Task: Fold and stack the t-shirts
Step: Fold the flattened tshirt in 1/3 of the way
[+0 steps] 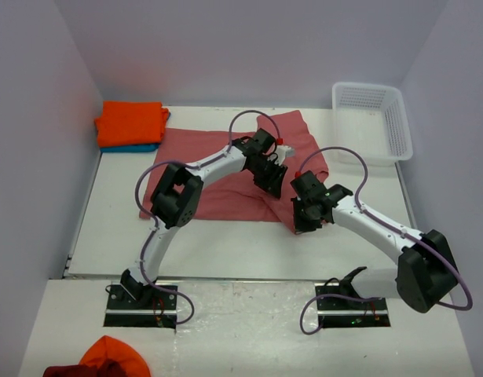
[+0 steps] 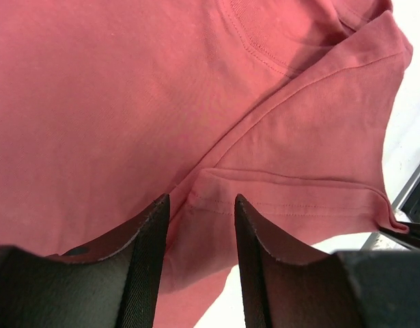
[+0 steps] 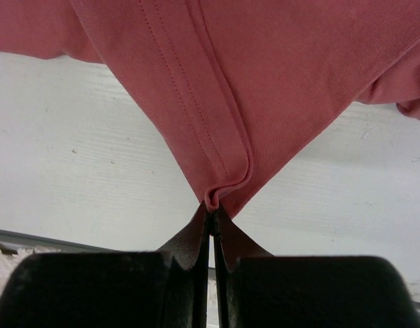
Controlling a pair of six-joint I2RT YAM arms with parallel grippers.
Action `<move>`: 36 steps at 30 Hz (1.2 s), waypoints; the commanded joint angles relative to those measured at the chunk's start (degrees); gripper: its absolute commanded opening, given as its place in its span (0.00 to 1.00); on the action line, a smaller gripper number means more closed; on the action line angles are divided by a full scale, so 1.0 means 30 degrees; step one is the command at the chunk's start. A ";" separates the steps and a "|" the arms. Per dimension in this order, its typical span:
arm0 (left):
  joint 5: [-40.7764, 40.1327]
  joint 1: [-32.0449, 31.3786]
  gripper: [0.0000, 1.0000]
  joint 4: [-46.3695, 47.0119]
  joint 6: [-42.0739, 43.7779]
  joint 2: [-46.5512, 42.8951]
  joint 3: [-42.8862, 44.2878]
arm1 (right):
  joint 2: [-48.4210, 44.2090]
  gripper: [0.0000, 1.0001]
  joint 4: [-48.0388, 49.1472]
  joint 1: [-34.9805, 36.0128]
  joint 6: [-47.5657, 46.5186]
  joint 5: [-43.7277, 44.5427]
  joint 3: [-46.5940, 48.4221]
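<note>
A dusty salmon-red t-shirt (image 1: 217,157) lies spread across the middle of the table. My left gripper (image 1: 274,184) hovers over its right side, fingers apart above the sleeve hem (image 2: 298,198); the left gripper (image 2: 201,199) is open, with nothing pinched between its jaws. My right gripper (image 1: 302,220) is at the shirt's near right corner. In the right wrist view the right gripper (image 3: 211,210) is shut on a folded bit of the stitched hem, and the salmon-red shirt (image 3: 264,82) rises away from it. A folded orange t-shirt (image 1: 131,122) rests on a teal-blue one (image 1: 139,148) at the back left.
A white lattice basket (image 1: 372,118) stands at the back right corner. Orange cloth (image 1: 111,357) and a dark red piece (image 1: 64,371) lie off the table at the near left. White walls close in the left, back and right sides.
</note>
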 commanded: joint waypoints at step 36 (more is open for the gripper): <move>-0.1482 0.0108 0.00 0.3609 -0.0180 -0.5141 -0.4480 | 0.0040 0.00 -0.0358 0.0144 0.1239 0.1111 0.0879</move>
